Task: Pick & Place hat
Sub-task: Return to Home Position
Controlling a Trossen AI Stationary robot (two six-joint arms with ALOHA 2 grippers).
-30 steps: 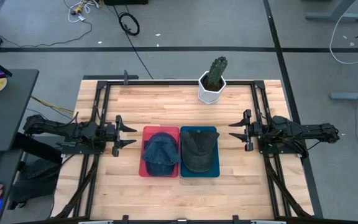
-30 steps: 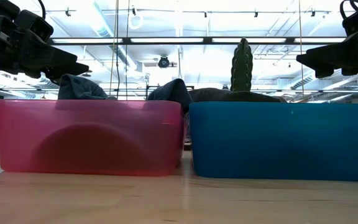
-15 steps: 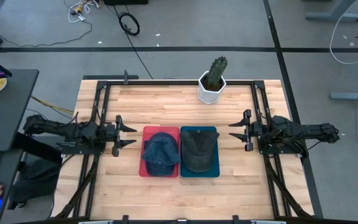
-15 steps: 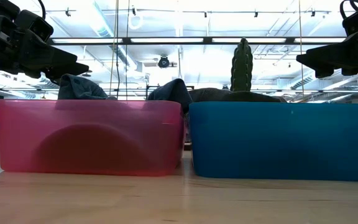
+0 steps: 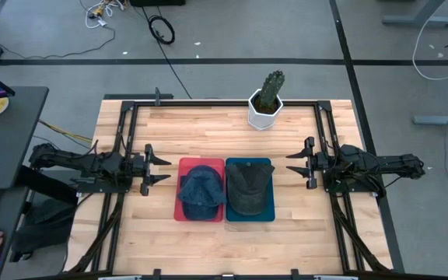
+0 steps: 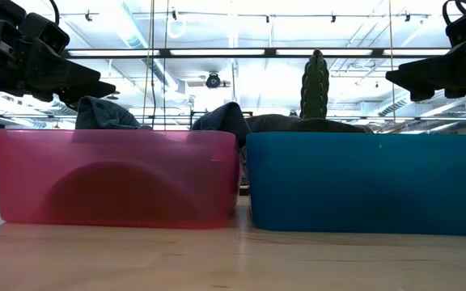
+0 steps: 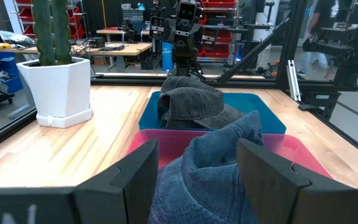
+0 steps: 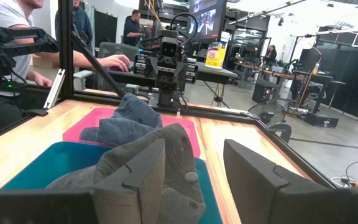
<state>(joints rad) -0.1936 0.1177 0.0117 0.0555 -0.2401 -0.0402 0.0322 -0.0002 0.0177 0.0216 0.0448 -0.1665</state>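
Observation:
A blue denim hat lies in a pink bin; a dark grey hat lies in a blue bin right beside it. Both hats rest on the bin floors and rise above the rims. My left gripper hovers open left of the pink bin, fingers pointing at it. My right gripper hovers open right of the blue bin, facing the grey hat. Neither touches anything.
A cactus in a white pot stands near the table's far edge, behind the bins. Bare wood lies in front of the bins. A black frame runs round the table. People sit and stand beyond the table's left side.

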